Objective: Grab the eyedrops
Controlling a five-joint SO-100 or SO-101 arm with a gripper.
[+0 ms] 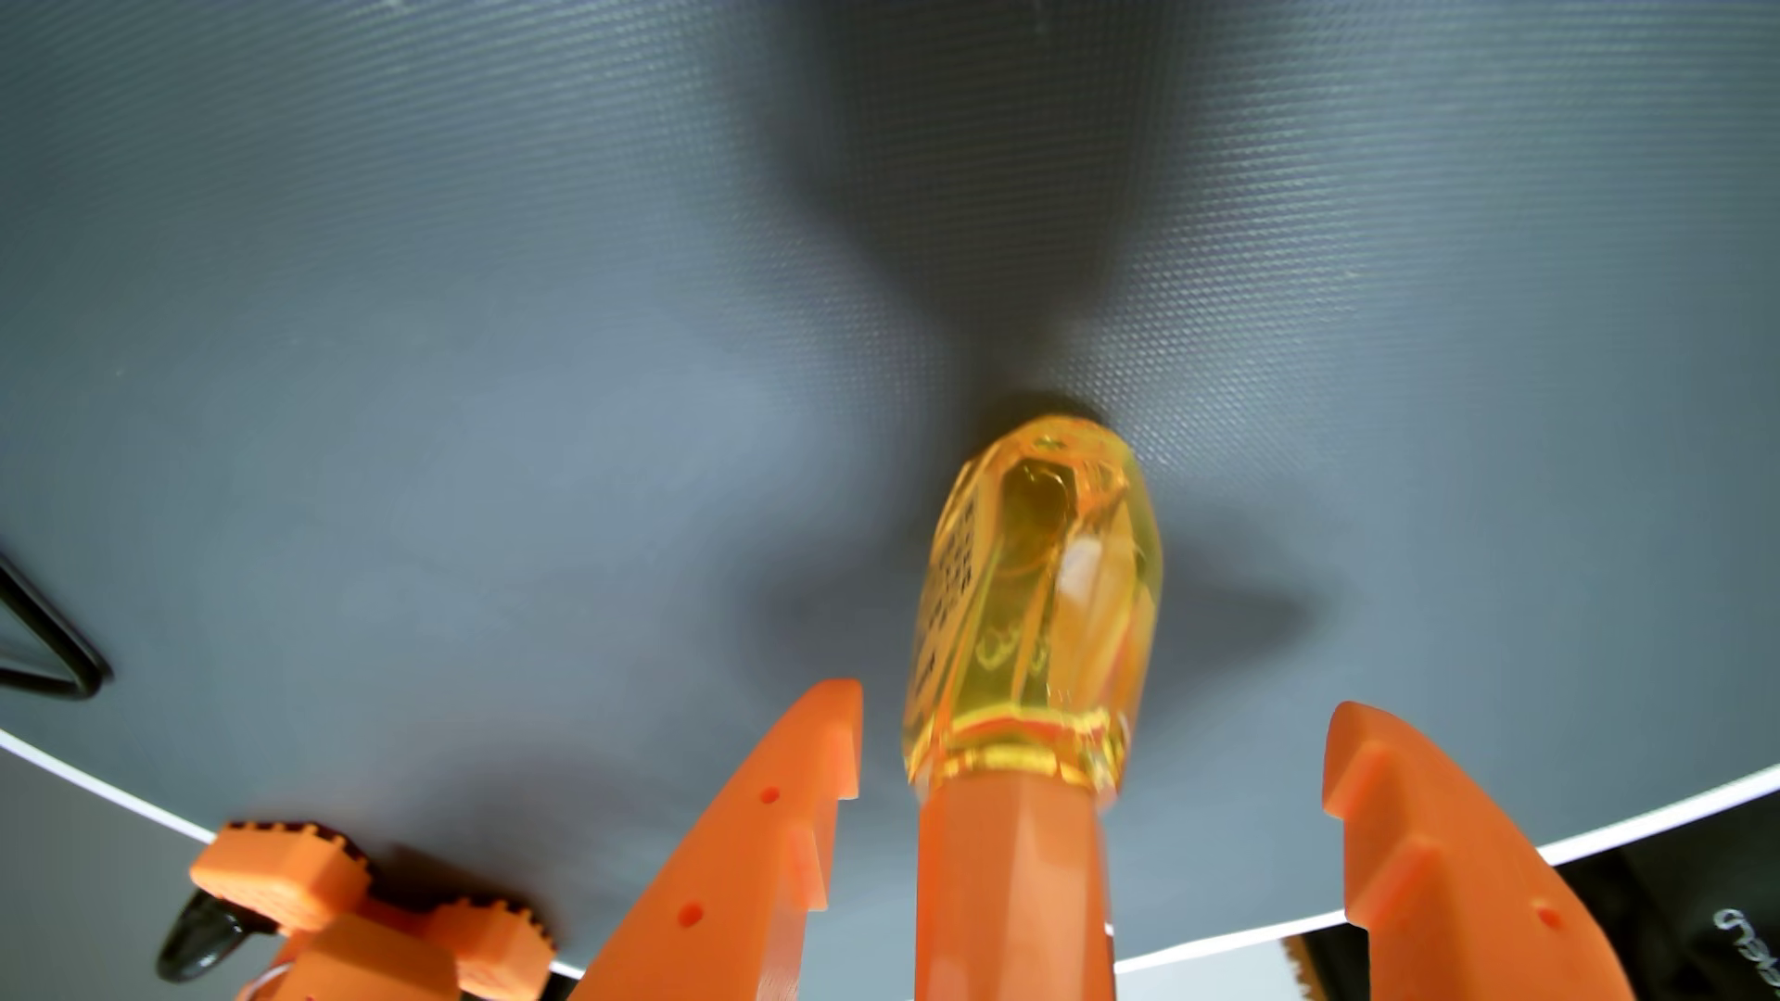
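In the wrist view, nearest the camera at the lower edge, the orange printed plastic pincer (1093, 746) stands spread wide, one pointed finger (771, 847) to the left of centre and the other curved finger (1426, 847) to the right, neither one touching anything. Between them, slightly nearer the left finger, rises the small eyedrops bottle of clear amber-yellow plastic (1035, 597) with its faceted opaque orange cap (1011, 885) toward the camera and its rounded bottom pointing away; printed lettering runs down its left side, too blurred to read. It seems to stand on the surface with the cap uppermost, though the steep angle makes that hard to settle. At the lower left lies an orange toothed plastic part with dark pieces beneath it (366, 905), well apart from the bottle. Under everything stretches a dark grey, finely textured mat (482, 337) with a thin white border, laid over the bench (67, 866). A thin black wire loop (58, 645) shows at the left edge, and soft shadows fall across the mat beyond the bottle.
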